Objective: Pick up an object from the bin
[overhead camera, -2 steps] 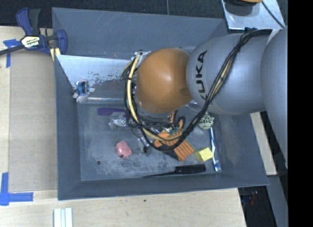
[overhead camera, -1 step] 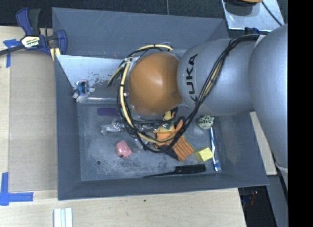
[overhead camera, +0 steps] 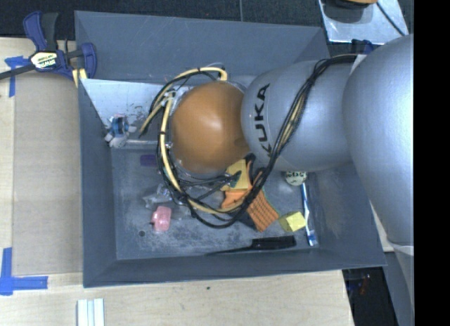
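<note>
Gripper low over bin floor, left of centre, tucked under orange cover; I cannot tell its opening. Pink block lies just on its near side. I'd centre over block, descend straight, keep cables off floor.

orange wrist cover over bin ctr; pink block near its lower left, yellow block lower right.

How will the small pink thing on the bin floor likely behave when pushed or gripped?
The pink thing looks small and rounded, so probably light. It lies on the flat bin floor, so a push would likely slide it.
</note>
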